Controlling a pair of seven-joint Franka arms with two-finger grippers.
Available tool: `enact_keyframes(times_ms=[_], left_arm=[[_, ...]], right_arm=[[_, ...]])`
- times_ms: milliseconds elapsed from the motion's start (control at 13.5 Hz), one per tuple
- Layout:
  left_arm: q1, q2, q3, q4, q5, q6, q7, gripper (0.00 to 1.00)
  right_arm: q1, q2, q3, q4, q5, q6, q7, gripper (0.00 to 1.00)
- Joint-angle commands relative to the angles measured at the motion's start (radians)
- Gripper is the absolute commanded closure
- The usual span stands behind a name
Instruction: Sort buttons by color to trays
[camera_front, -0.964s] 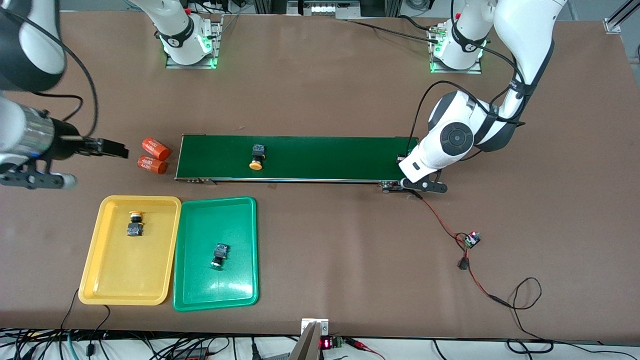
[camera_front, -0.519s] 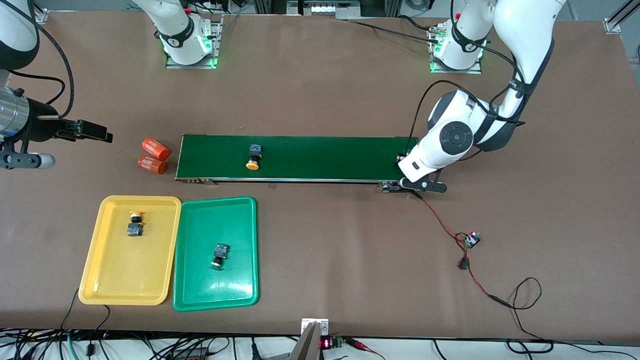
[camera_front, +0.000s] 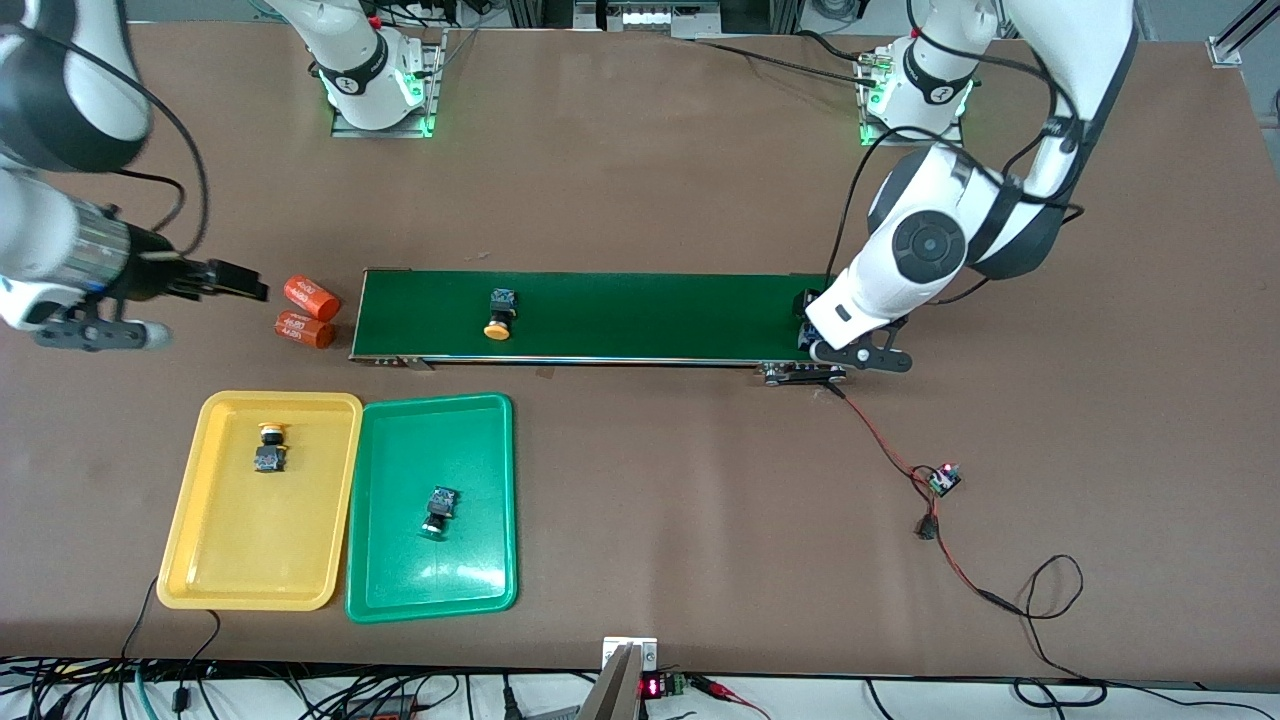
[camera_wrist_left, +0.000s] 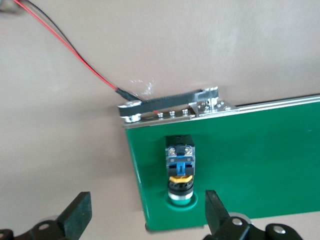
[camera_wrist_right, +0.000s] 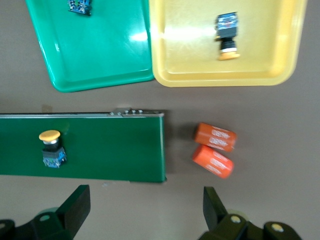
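Four buttons: green-capped button (camera_wrist_left: 180, 172) on belt (camera_front: 640, 315) end, just below spread left pincer (camera_front: 812, 340), apparently freshly fed. Yellow-capped button (camera_front: 498, 314) rides belt toward spread, waiting right pincer (camera_front: 235, 280). Others sorted: yellow tray (camera_front: 200, 500), green tray (camera_front: 480, 570).

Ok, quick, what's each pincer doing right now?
Left pincer: open, empty, over the green-capped button at the conveyor belt's end.
Right pincer: open, empty, near the orange cylinders.

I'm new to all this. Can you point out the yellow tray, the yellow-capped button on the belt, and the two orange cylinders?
yellow tray (camera_front: 215, 560): front view, bare floor.
yellow-capped button (camera_front: 496, 329): front view, its cap.
orange cylinders (camera_front: 305, 329): front view, side of the one nearer the camera.
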Motion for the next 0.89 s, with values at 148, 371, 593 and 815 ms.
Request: enact_keyframes(times_ms=[148,371,593,815], left_arm=[[0.019,-0.086,0.051,0.077,-0.019,-0.136,0.014,0.00],[0.065,-0.066,0.051,0.124,-0.019,-0.158,0.015,0.00],[0.079,-0.059,0.052,0.134,-0.019,-0.158,0.018,0.00],[0.080,-0.055,0.054,0.185,-0.008,-0.158,0.018,0.00]], right_arm=[[0.035,-0.018,0.005,-0.086,0.043,0.064,0.108,0.00],[0.064,-0.003,0.007,-0.133,0.066,0.141,0.143,0.00],[0.095,0.018,0.012,-0.225,0.169,0.278,0.145,0.00],[0.124,0.047,0.033,-0.252,0.171,0.350,0.209,0.00]])
